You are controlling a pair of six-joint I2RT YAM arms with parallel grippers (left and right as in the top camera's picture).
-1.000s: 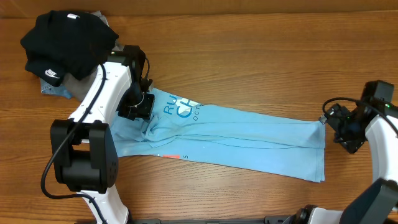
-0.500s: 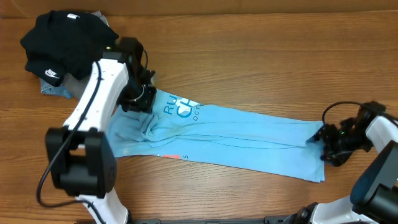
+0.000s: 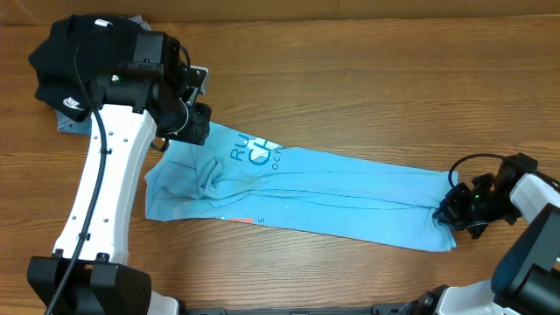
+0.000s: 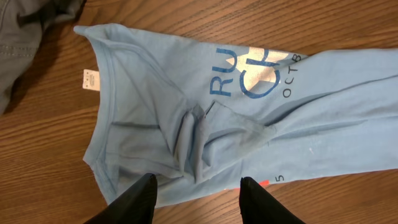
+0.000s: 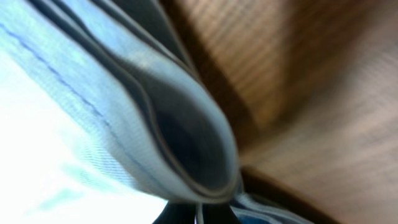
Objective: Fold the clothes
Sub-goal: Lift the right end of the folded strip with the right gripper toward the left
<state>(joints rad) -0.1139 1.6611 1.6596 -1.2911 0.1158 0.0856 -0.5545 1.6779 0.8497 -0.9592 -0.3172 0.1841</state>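
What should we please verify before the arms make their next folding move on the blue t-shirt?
1. Left gripper open, empty, above the collar: ok.
2. Right gripper shut on the t-shirt hem: ok.
3. T-shirt lying flat: not ok, bunched beside the print.
4. Grey garment clear of the collar: ok.
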